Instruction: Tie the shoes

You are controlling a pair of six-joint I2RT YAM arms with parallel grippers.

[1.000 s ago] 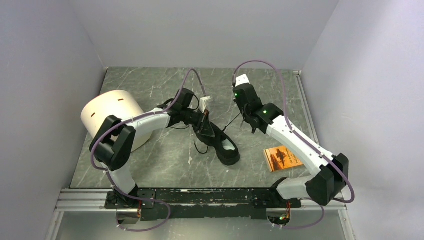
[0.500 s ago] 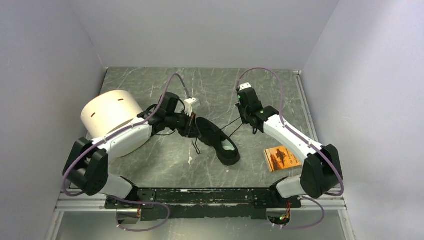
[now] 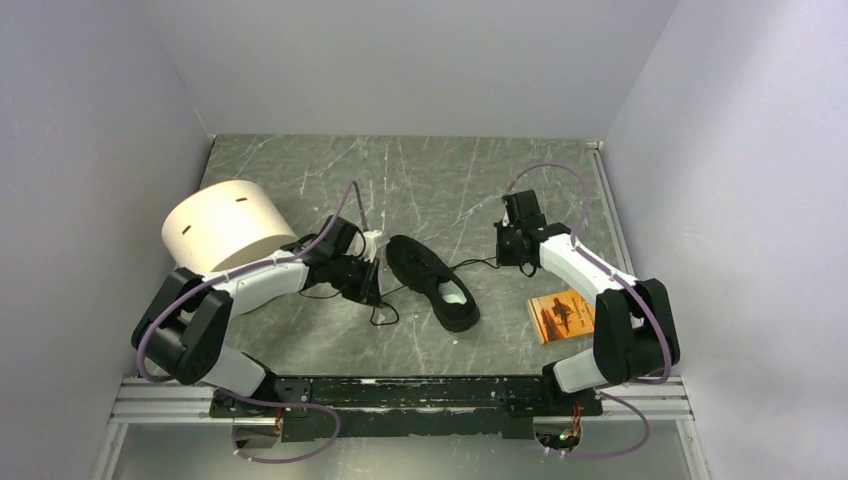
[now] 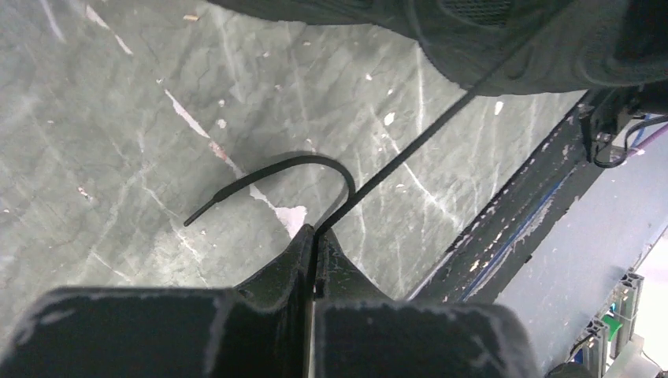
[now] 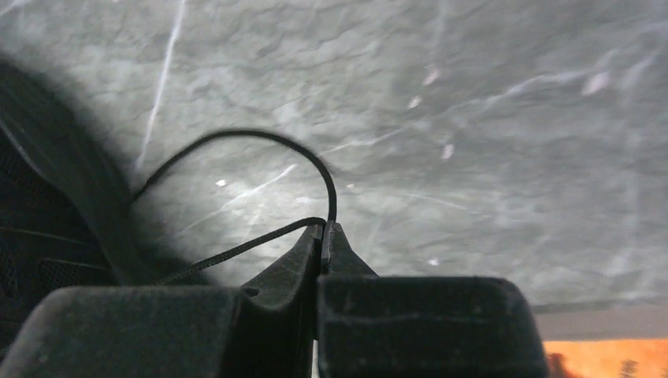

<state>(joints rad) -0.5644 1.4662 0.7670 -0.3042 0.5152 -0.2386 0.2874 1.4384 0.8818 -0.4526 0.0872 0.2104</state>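
Left gripper [image 4: 315,236] pinches lace [image 4: 410,146], taut from shoe [image 3: 432,280]; right gripper [image 5: 323,232] pinches other lace [image 5: 236,135]; loose ends curl over table [image 3: 430,170].

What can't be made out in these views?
- Top external: whether the sneaker is knotted; laces too thin.
- Left wrist: sneaker cut off by top edge; left fingers hide the stretch they pinch.
- Right wrist: blurred; booklet cut by bottom edge; sneaker a dark smear at left.
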